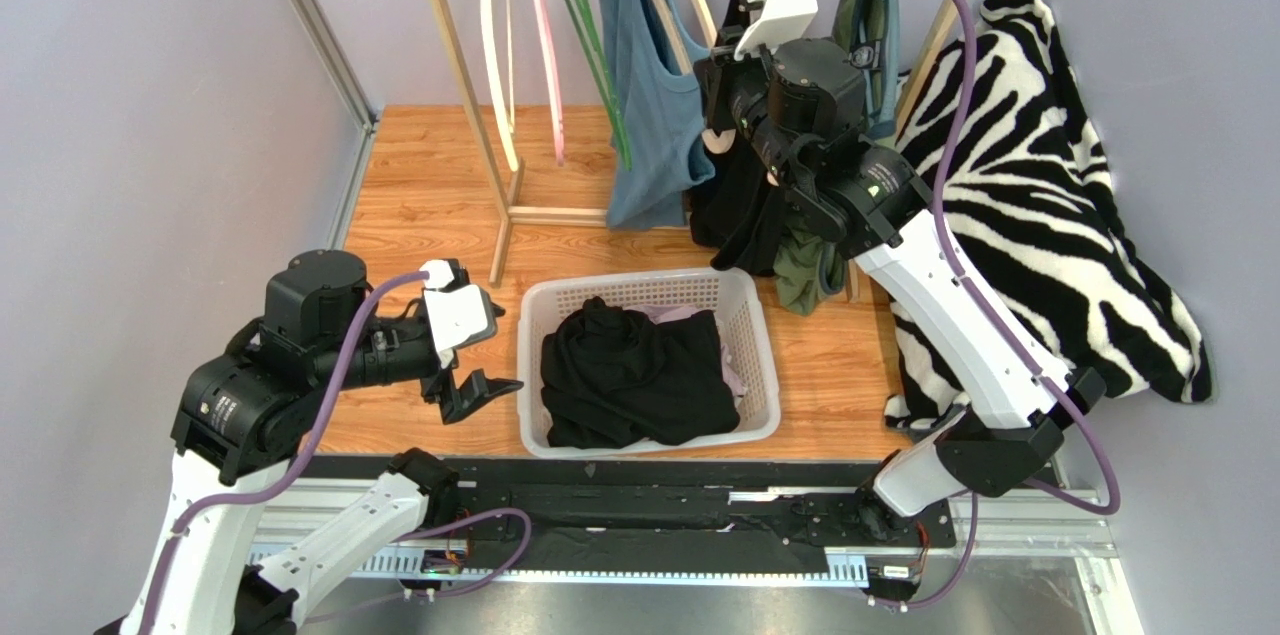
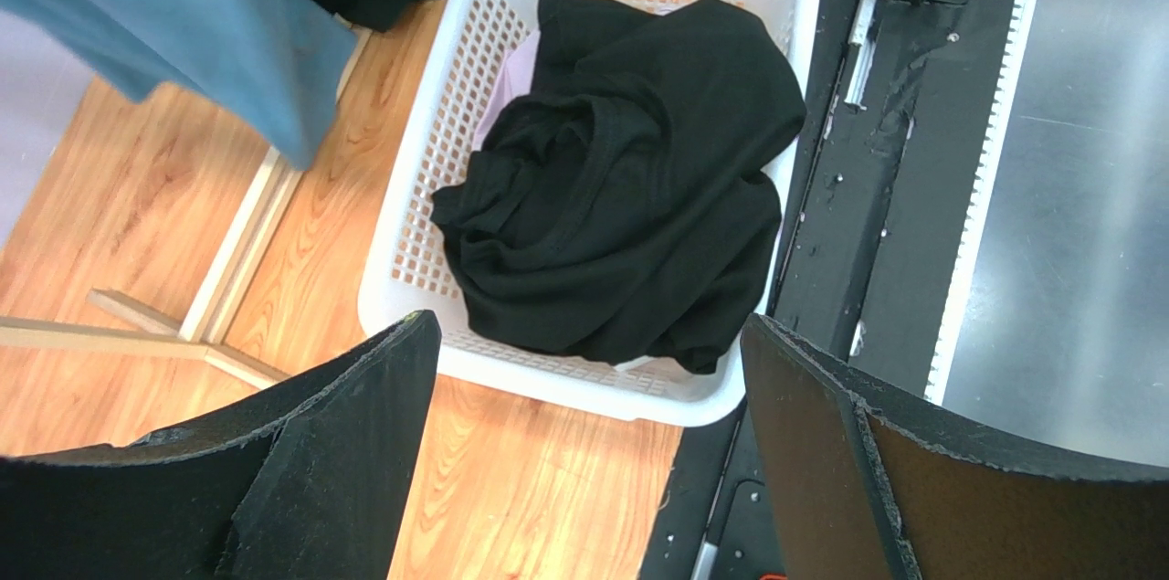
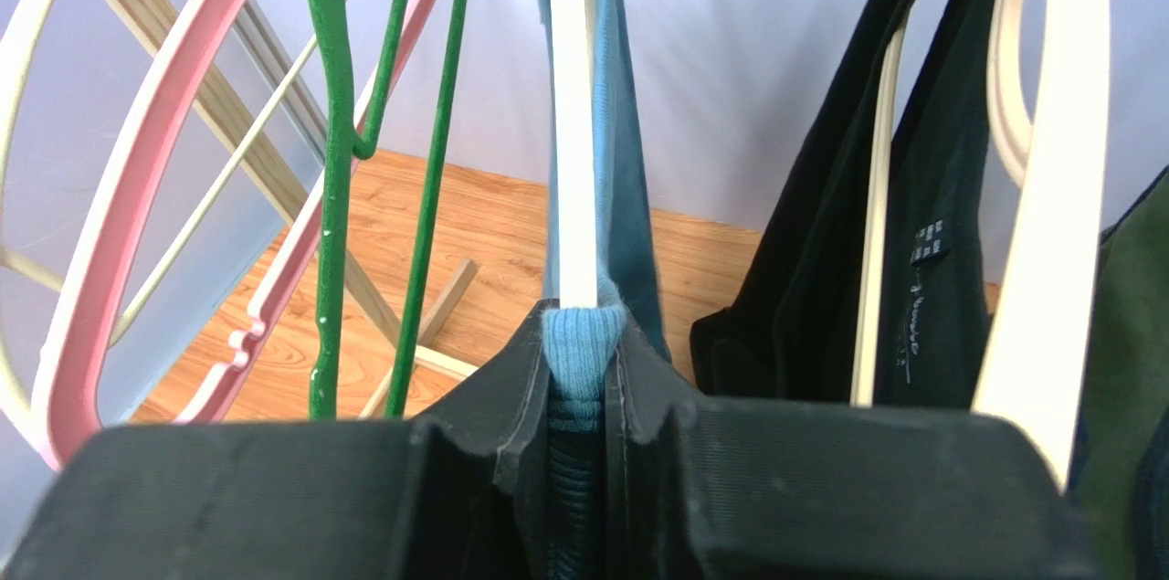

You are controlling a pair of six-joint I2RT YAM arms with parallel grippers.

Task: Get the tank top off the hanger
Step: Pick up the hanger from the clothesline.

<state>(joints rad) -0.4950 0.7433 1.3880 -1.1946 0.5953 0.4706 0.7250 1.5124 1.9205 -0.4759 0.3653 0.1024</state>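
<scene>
A blue tank top (image 1: 649,80) hangs on a cream hanger (image 3: 571,114) from the wooden rack. My right gripper (image 1: 718,122) is up at the rack, shut on the blue tank top's shoulder strap (image 3: 583,347) where it sits on the hanger arm. My left gripper (image 1: 478,392) is open and empty, low at the left of the white basket (image 1: 534,350). In the left wrist view its two black fingers (image 2: 343,429) frame the basket's near rim (image 2: 549,382). The blue hem (image 2: 192,18) shows at the upper left there.
The basket holds black clothing (image 1: 639,373). Empty pink (image 3: 124,238), green (image 3: 329,169) and cream hangers hang left of the tank top. Black (image 3: 933,197) and dark green garments hang to its right. A zebra-print cloth (image 1: 1052,185) lies at the right. The rack's legs (image 1: 511,200) stand behind the basket.
</scene>
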